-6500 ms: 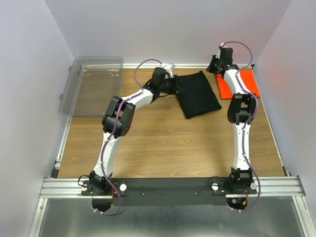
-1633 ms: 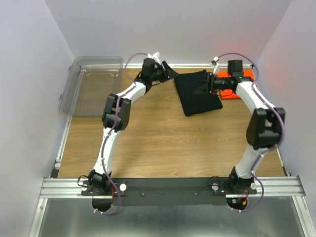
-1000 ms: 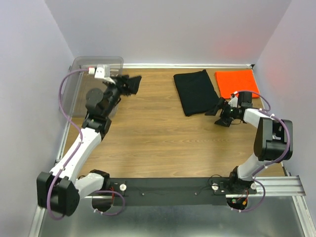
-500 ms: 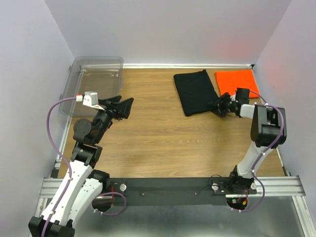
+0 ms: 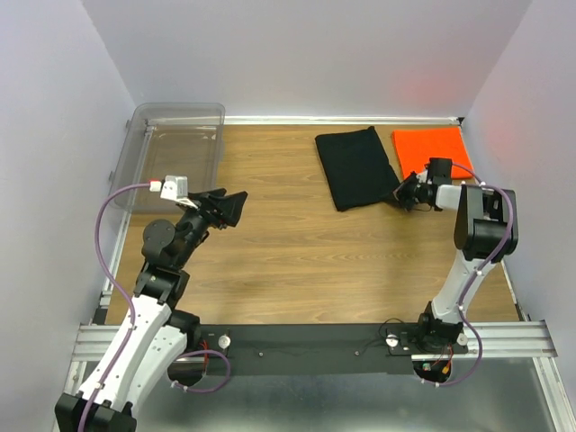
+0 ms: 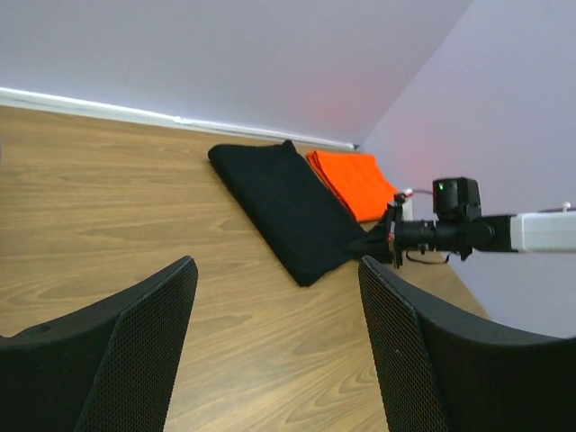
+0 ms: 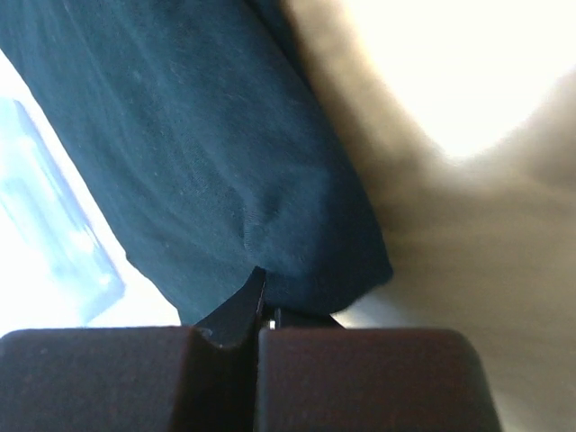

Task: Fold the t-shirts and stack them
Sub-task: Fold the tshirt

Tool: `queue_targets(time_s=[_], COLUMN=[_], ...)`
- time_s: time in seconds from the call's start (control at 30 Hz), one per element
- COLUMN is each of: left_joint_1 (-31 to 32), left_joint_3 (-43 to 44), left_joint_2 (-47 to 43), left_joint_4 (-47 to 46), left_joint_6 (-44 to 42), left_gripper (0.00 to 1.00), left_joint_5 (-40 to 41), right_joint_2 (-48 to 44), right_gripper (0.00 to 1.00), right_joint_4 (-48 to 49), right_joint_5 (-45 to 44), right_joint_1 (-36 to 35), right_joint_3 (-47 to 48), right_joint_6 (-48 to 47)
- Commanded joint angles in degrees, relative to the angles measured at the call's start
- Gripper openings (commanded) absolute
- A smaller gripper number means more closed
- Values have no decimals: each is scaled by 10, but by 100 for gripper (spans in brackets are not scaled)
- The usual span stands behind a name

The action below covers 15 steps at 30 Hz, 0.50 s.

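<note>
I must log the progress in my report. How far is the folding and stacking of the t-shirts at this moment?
Done: the black t-shirt and the orange t-shirt both lie folded, side by side on the table. In hand: the right gripper looks shut on the black one's near corner; the left gripper is open and empty, away from them. Left: stacking one shirt on the other.

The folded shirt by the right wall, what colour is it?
The shirt is plain bright orange, clearest in the top external view.
</note>
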<state>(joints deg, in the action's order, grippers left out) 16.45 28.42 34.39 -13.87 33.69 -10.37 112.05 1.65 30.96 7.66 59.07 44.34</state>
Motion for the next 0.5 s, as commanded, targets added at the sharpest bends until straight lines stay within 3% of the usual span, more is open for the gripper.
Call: queue_targets(time_s=[0.0,0.2,0.47], left_joint_1=[-4,1,60], left_joint_3=[-23,-34,41], left_joint_2=[29,127,290], left_joint_4=[-34,-102,-112], left_joint_6=[3,12,-13], left_gripper=[80,80,80], left_joint_5=[-44,-104,-79], right_joint_2=[52,50,15], right_gripper=[1,0,9], right_joint_4=[-150,-245,-330], right_joint_5=[17,5,-60], right_joint_1=[-24,-57,-63], right_joint_3=[45,53,49], right_joint_6=[-125,-243,-361])
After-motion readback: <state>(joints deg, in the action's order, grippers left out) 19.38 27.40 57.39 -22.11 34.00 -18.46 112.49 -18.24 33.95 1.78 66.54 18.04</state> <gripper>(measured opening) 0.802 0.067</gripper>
